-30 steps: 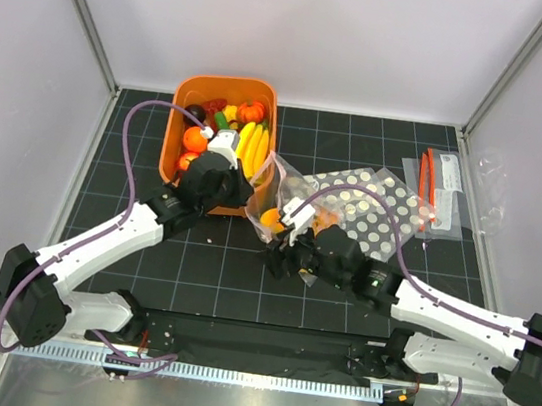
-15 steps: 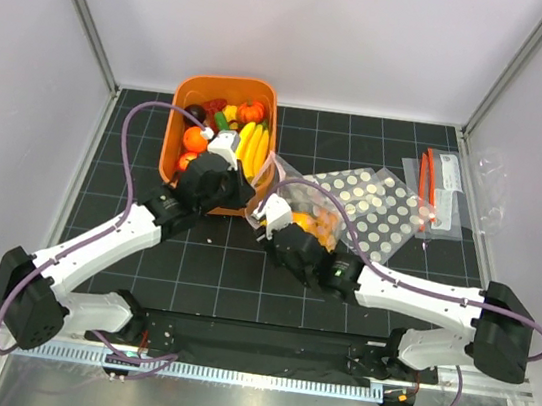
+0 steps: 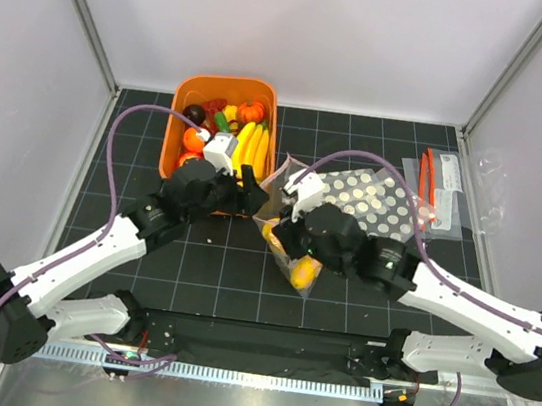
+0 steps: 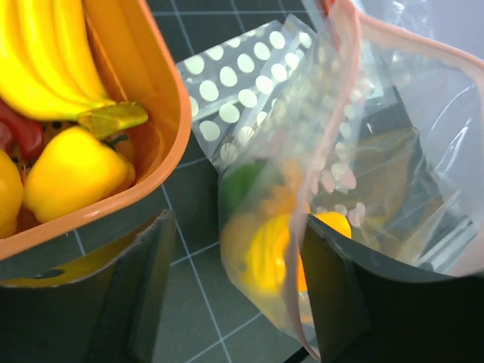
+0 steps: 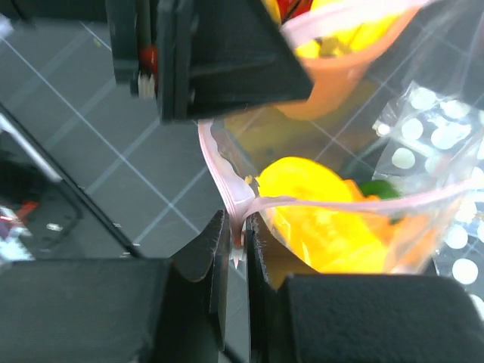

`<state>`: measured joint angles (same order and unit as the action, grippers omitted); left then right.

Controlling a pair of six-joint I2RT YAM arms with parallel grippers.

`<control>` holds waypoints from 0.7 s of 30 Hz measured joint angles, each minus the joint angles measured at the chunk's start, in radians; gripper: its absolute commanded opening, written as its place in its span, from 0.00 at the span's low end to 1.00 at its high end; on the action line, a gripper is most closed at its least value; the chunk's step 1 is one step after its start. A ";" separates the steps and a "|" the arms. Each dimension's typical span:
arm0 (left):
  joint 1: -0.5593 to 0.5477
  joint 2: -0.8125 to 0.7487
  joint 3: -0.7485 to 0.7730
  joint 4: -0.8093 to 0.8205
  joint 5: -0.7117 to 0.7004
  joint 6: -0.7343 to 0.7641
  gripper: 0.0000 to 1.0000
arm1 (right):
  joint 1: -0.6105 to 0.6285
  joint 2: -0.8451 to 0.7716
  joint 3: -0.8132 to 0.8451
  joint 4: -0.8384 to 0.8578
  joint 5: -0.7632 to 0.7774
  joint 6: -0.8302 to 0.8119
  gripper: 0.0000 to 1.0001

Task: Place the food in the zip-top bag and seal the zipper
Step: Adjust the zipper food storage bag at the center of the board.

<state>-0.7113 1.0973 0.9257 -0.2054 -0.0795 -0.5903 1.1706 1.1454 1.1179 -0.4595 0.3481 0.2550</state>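
A black gridded surface (image 3: 202,264) fills the middle of the overhead view, with both arms reaching up from the bottom edge and meeting near its centre. An orange bin (image 3: 173,134) stands at the upper left of the surface, filled with toy food, among it a bunch of bananas (image 3: 251,145) along its right wall and a yellow pepper (image 4: 72,170) beside them. Just right of the bin, at the centre of the overhead view, the clear bag (image 4: 393,151) is held up with its mouth gaping, its lower end hanging down toward the surface. Behind it, toward the upper right, a white-spotted bag (image 3: 371,207) lies flat. The left claw (image 4: 234,295) is released, its two fingers spread wide at the bottom of the left wrist view, with the bin's corner near one finger and the bulging lower part of the bag between them, its edge reaching the other finger. The right claw (image 5: 237,246) is clenched on the zipper (image 5: 227,178), pinching the pale pink strip where it bends at the bag's mouth, low in the middle of the right wrist view. Inside the bag sit a glossy yellow piece (image 5: 318,219) and, beside it, a green piece (image 4: 242,185), with some orange showing through the crinkled plastic.
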 measured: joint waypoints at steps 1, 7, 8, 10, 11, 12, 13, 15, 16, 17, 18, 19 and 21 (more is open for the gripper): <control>-0.005 -0.017 -0.009 0.007 0.002 0.003 0.73 | 0.000 -0.009 0.024 -0.026 0.000 0.011 0.01; -0.039 -0.127 -0.059 0.062 -0.001 0.027 0.74 | 0.000 0.007 0.208 -0.230 0.025 0.064 0.01; -0.042 -0.146 -0.070 0.075 -0.003 0.031 0.74 | 0.000 0.013 0.221 -0.247 0.030 0.067 0.01; -0.044 -0.180 -0.092 0.099 -0.008 0.036 0.75 | 0.000 0.027 0.237 -0.280 0.043 0.071 0.01; -0.044 -0.192 -0.100 0.105 -0.011 0.040 0.75 | 0.000 0.032 0.237 -0.293 0.050 0.074 0.01; -0.044 -0.207 -0.109 0.108 -0.014 0.044 0.75 | 0.000 0.037 0.237 -0.308 0.054 0.076 0.01; -0.044 -0.219 -0.115 0.112 -0.015 0.046 0.75 | 0.000 0.042 0.237 -0.322 0.056 0.079 0.01; -0.044 -0.235 -0.122 0.119 -0.015 0.051 0.76 | 0.000 0.049 0.237 -0.344 0.056 0.084 0.01; -0.046 -0.241 -0.124 0.124 -0.015 0.053 0.76 | 0.000 0.053 0.242 -0.357 0.052 0.085 0.01; -0.047 -0.247 -0.126 0.130 -0.015 0.056 0.76 | 0.000 0.059 0.249 -0.370 0.046 0.084 0.01; -0.048 -0.251 -0.128 0.135 -0.014 0.058 0.76 | 0.000 0.063 0.257 -0.378 0.042 0.084 0.01; -0.050 -0.256 -0.130 0.145 -0.014 0.062 0.76 | 0.000 0.066 0.264 -0.388 0.038 0.082 0.01; -0.053 -0.261 -0.134 0.162 0.000 0.077 0.78 | 0.000 0.068 0.269 -0.399 0.031 0.077 0.02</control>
<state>-0.7643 0.8364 0.7918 -0.0433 -0.0795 -0.5133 1.1706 1.2133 1.3865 -0.8581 0.3786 0.3321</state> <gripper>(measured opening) 0.765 0.164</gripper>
